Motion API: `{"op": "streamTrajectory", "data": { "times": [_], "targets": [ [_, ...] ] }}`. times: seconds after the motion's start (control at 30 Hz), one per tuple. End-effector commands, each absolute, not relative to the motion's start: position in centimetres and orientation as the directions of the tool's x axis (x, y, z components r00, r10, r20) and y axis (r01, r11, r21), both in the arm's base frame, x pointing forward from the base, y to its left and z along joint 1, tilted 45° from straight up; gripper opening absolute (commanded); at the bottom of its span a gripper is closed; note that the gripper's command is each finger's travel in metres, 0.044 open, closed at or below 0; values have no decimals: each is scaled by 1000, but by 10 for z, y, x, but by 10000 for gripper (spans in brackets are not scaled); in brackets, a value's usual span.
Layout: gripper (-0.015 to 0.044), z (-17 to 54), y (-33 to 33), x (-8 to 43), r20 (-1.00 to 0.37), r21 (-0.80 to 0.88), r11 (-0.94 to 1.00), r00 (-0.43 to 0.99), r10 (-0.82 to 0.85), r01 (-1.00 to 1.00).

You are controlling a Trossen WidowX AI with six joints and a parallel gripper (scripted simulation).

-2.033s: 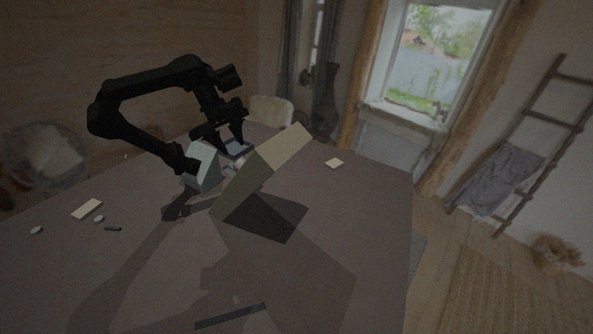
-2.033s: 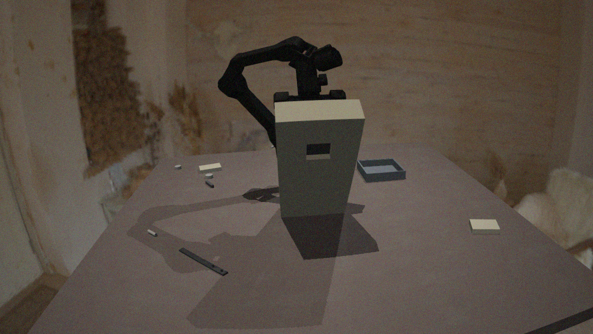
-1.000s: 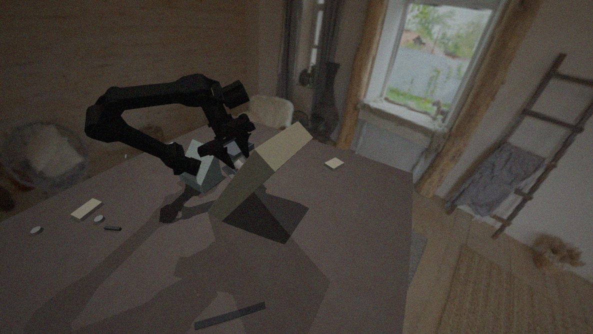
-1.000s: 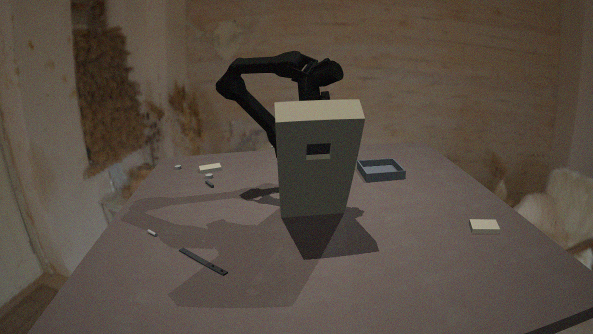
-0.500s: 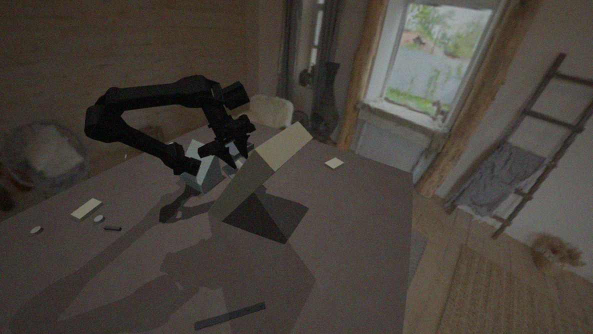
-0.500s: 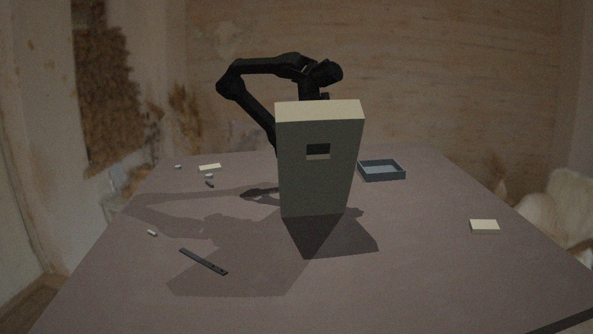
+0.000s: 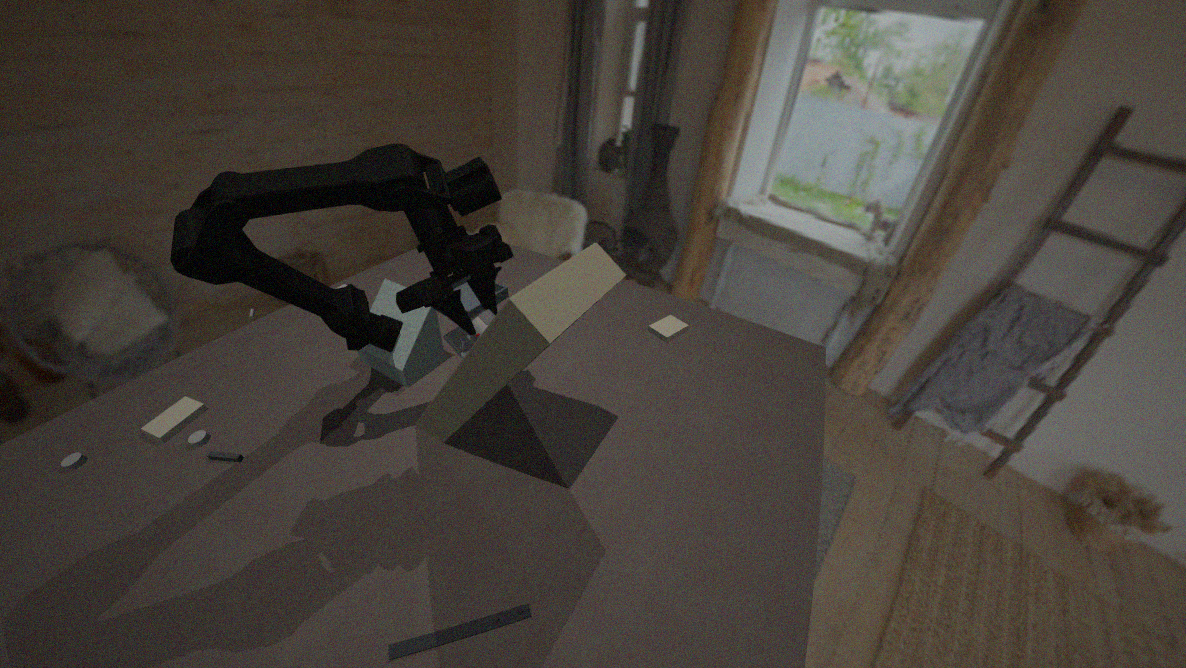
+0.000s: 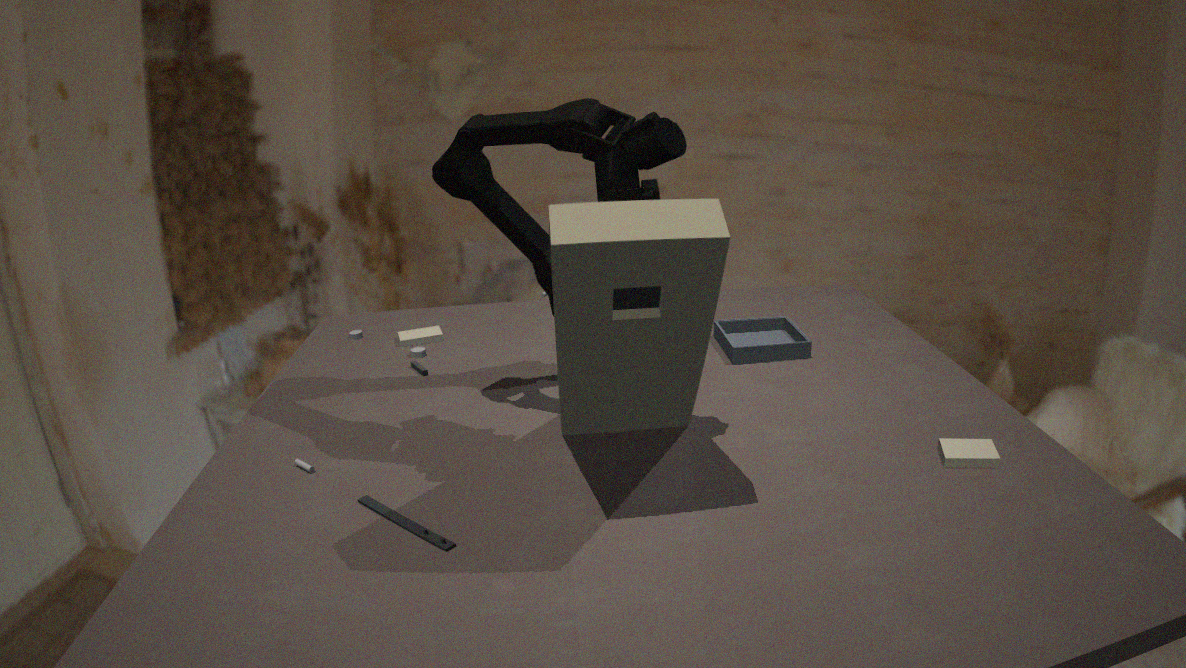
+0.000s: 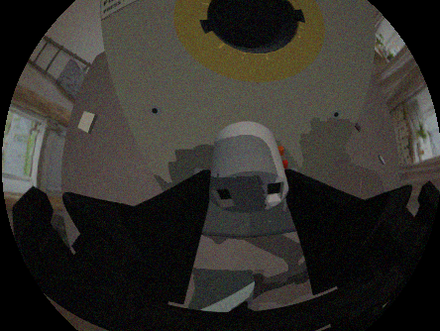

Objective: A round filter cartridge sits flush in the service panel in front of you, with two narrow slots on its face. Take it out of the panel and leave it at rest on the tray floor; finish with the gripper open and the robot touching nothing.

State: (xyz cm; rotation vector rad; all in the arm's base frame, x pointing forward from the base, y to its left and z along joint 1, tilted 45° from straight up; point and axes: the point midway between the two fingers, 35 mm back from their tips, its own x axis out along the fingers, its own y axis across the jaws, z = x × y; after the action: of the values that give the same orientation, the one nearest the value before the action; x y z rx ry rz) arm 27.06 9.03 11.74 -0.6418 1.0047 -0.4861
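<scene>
The filter cartridge (image 9: 243,154), a pale grey cylinder with two dark slots and red tabs on its side, is out of the panel (image 7: 564,298) (image 8: 639,373) (image 9: 134,79). It lies at the foot of the panel's sloped face, over a grey ledge (image 9: 248,224). The round opening (image 9: 253,25) inside the yellow ring (image 9: 248,68) is dark and empty. My gripper (image 7: 485,322) (image 9: 248,176) is shut on the cartridge, one finger at each side of its slotted end. The panel hides it in the exterior view. The blue-grey tray (image 8: 767,352) stands beyond the panel, away from the cartridge.
A pale wedge-shaped block (image 7: 421,352) stands close to the arm's base. A beige block (image 7: 668,325) (image 8: 968,450) lies on the tray's side of the table. Another beige block (image 7: 172,417) (image 8: 419,335), small discs and a dark bar (image 7: 460,633) (image 8: 406,522) lie elsewhere.
</scene>
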Motion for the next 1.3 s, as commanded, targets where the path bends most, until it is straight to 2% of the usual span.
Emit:
{"op": "streamTrajectory", "data": {
  "times": [0.0, 0.63, 1.27],
  "targets": [
    [0, 125, 97, 280, -609, -696, 714, 461, -646, 82],
    [0, 184, 157, 242, -622, -720, 690, 513, -592, -77],
    [0, 124, 207, 257, -615, -695, 717, 467, -635, 60]
  ]
}}
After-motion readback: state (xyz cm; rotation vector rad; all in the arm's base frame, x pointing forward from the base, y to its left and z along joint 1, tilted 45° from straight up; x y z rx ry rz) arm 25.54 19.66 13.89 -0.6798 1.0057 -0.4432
